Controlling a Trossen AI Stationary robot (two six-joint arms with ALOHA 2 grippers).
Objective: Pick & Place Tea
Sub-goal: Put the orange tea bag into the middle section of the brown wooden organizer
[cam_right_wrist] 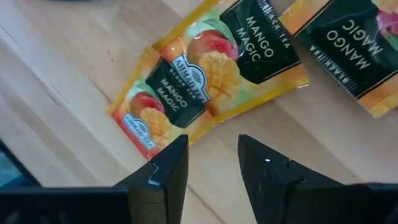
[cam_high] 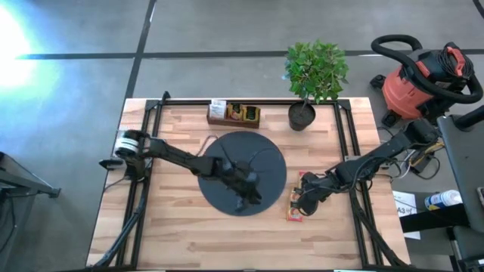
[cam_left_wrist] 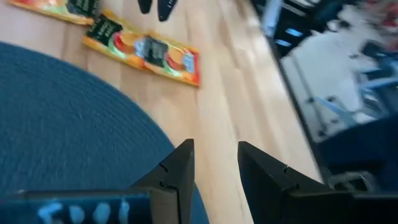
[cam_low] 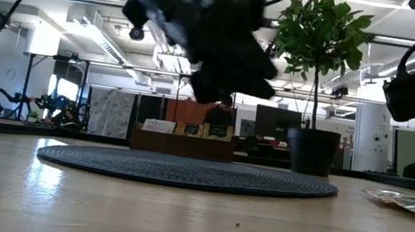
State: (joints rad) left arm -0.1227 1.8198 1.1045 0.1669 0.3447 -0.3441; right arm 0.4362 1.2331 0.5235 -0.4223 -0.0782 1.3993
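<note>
We have the right hand low over the tea, which lies on the table just off the right edge of the mat; its fingers are spread and empty, with a sachet just ahead of the tips and slanted across the gap. The left hand, also spread and empty, hovers over the mat's near right part, farther from the tea, so we judge the pick falls to the right.

Grey concrete floor around the wooden table, a red shop vacuum beside it
</note>
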